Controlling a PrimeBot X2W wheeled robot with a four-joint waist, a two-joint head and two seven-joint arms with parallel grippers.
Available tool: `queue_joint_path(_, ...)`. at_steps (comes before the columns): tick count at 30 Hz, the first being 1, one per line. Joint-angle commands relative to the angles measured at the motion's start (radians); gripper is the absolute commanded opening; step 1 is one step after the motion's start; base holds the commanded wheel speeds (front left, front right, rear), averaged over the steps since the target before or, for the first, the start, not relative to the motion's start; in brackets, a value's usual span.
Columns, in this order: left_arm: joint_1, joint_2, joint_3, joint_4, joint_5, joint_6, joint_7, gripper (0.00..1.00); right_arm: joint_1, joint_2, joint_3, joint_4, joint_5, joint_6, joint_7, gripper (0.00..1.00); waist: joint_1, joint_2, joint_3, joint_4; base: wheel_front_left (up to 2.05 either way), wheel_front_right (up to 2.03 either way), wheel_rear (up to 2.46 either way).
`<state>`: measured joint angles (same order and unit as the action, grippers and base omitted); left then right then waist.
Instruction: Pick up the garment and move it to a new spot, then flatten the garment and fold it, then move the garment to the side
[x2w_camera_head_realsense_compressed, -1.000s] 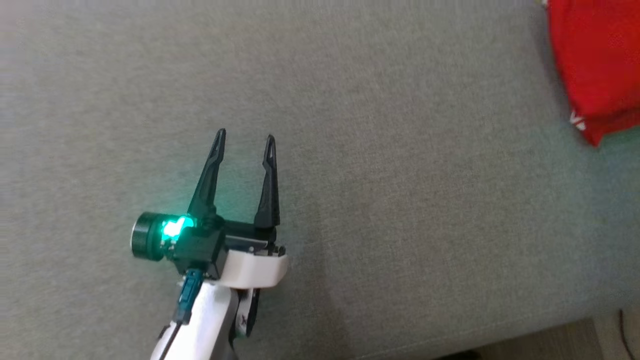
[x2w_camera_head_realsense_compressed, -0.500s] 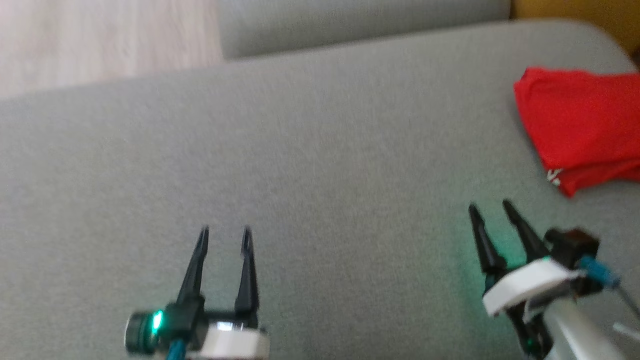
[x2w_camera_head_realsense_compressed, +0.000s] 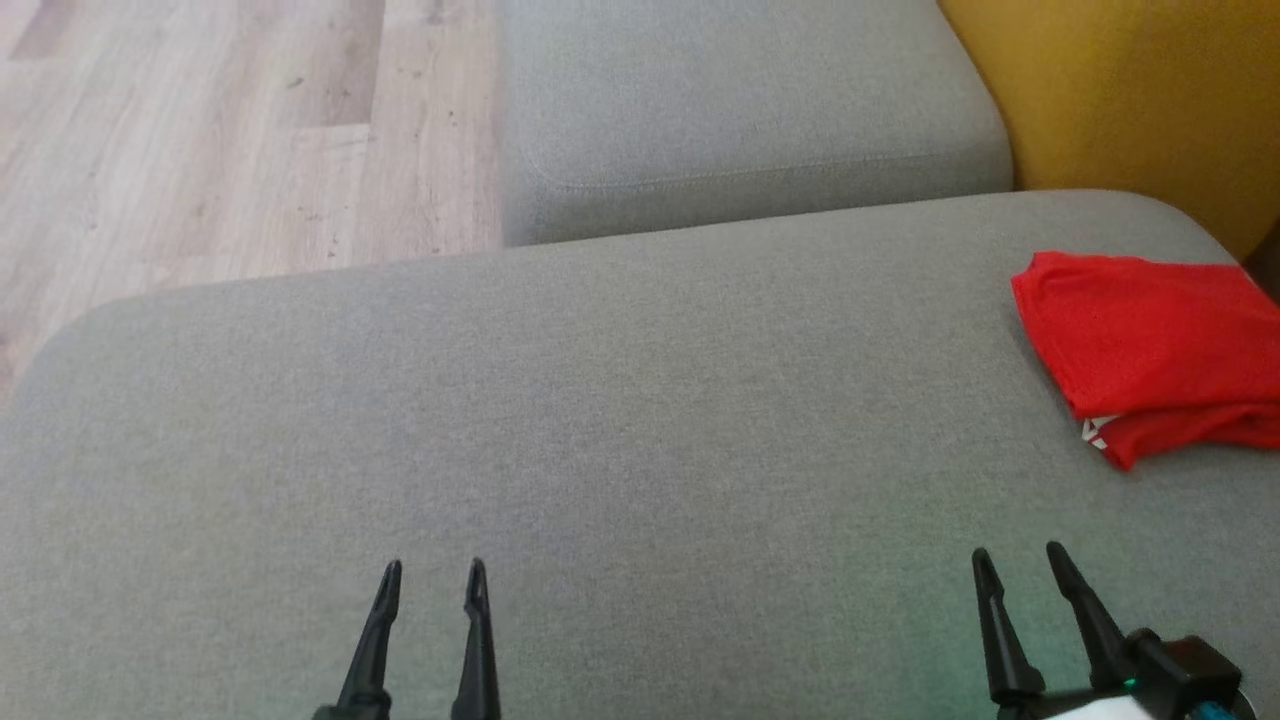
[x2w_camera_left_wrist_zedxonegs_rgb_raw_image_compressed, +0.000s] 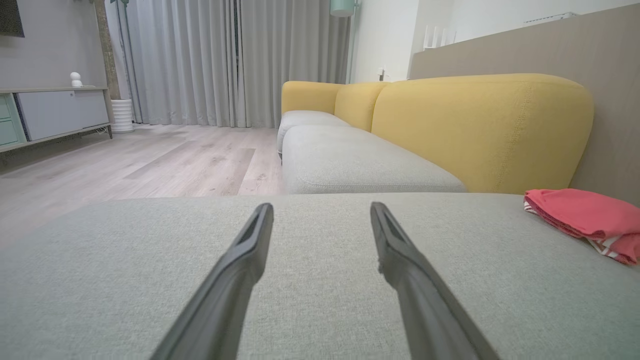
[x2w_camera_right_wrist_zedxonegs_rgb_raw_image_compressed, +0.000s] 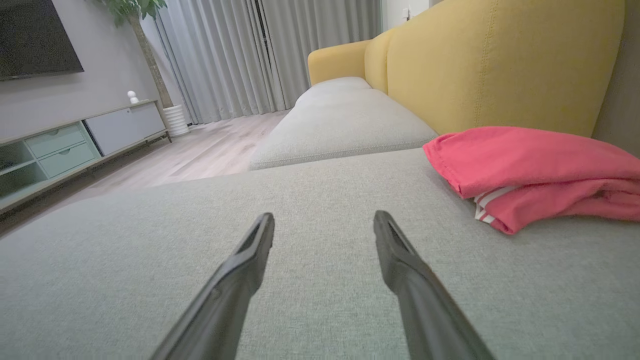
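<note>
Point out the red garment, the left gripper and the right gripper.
red garment (x2w_camera_head_realsense_compressed: 1150, 330): head view, its folded top layer.
left gripper (x2w_camera_head_realsense_compressed: 435, 565): head view, midway between its fingertips.
right gripper (x2w_camera_head_realsense_compressed: 1017, 550): head view, midway between its fingertips.

A living room is pictured, evenly lit. A sofa with grey seat cushions (x2w_camera_head_realsense_compressed: 600, 420) and mustard-yellow backrests (x2w_camera_left_wrist_zedxonegs_rgb_raw_image_compressed: 480, 130) is set on a pale wood-plank floor (x2w_camera_head_realsense_compressed: 230, 140). Full-length grey curtains (x2w_camera_left_wrist_zedxonegs_rgb_raw_image_compressed: 210, 60) are drawn at the far end. A low cabinet (x2w_camera_right_wrist_zedxonegs_rgb_raw_image_compressed: 75, 145) is placed beneath a dark wall-mounted screen (x2w_camera_right_wrist_zedxonegs_rgb_raw_image_compressed: 35, 40), with a white ribbed pot (x2w_camera_right_wrist_zedxonegs_rgb_raw_image_compressed: 176, 120) beside it.
</note>
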<state>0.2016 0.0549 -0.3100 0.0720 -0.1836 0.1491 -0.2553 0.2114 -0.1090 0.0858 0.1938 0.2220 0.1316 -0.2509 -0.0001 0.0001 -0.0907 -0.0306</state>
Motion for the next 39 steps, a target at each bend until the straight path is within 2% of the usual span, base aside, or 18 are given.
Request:
queue_joint_path(1, -0.036, -0.004, 0.041, -0.035, 0.006, -0.001, -0.006, 1.00, -0.052, -0.011, 0.019, -0.044, -0.006, -0.001, -0.011, 1.00, 0.0001, -0.0001, -0.002, 0.001, 0.00, 0.00, 0.00)
queue_joint_path(17, -0.020, -0.005, 0.056, -0.015, 0.017, -0.018, -0.006, 1.00, -0.025, -0.012, 0.038, -0.034, 0.001, -0.001, -0.011, 1.00, 0.0001, -0.0001, -0.018, 0.012, 0.00, 0.00, 0.00)
queue_joint_path(18, 0.011, 0.000, 0.020, 0.018, 0.010, -0.017, 0.000, 0.00, 0.004, 0.001, 0.015, -0.002, 0.000, 0.000, 0.000, 0.00, 0.0002, -0.0001, -0.018, 0.012, 0.00, 0.00, 0.00)
queue_joint_path(21, 0.020, -0.001, 0.017, 0.068, 0.007, -0.017, 0.001, 0.00, 0.011, 0.001, 0.018, 0.047, 0.000, 0.000, 0.002, 0.00, 0.0002, -0.0001, -0.018, 0.013, 0.00, 0.00, 0.00)
queue_joint_path(39, -0.025, 0.012, 0.058, 0.080, -0.214, -0.053, 0.039, 0.00, -0.036, 0.001, -0.002, 0.047, 0.209, 0.000, 0.045, 0.00, 0.0002, -0.0001, -0.002, 0.015, 0.00, 0.00, 0.00)
